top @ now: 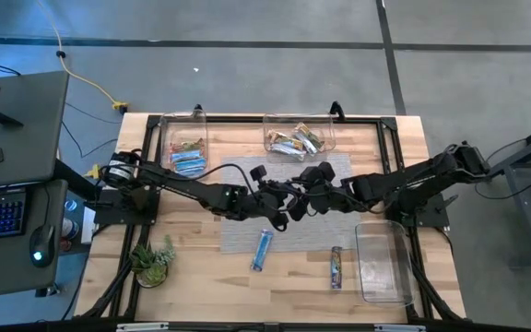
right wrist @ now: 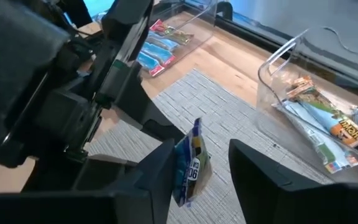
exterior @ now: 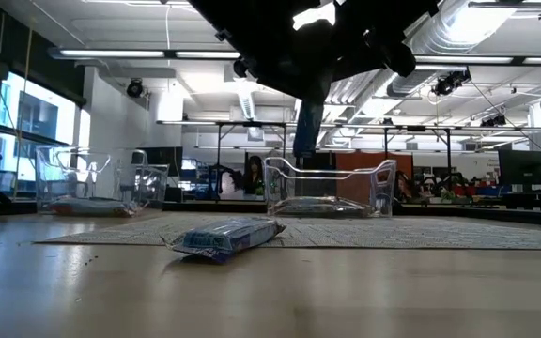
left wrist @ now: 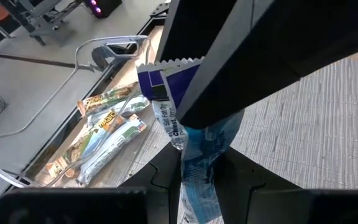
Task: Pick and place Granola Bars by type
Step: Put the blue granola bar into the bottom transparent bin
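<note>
Both grippers meet above the grey mat (top: 330, 171) at mid-table. My left gripper (left wrist: 199, 163) (top: 279, 219) is shut on a blue-wrapped granola bar (left wrist: 197, 146) (right wrist: 190, 163). My right gripper (right wrist: 207, 165) (top: 304, 198) is open, its fingers on either side of that bar's free end; the bar lies close to one finger (right wrist: 163, 165), and I cannot tell whether they touch. A second blue bar (top: 262, 249) (exterior: 225, 237) lies flat at the mat's near edge. A dark bar (top: 336, 267) lies flat on the wood. My left gripper pinches the blue bar's middle between its two fingers, coming from the table's left and slanting down. The bar sticks out past the fingertips, its crimped end (left wrist: 166, 62) toward my right gripper, lifted clear of the mat.
A clear bin (top: 184, 148) at the far left holds blue bars. A clear bin (top: 298, 138) at the far middle holds tan and white bars (left wrist: 104, 134). A third clear bin (top: 381, 267) stands near right. A small green plant (top: 152, 263) sits near left.
</note>
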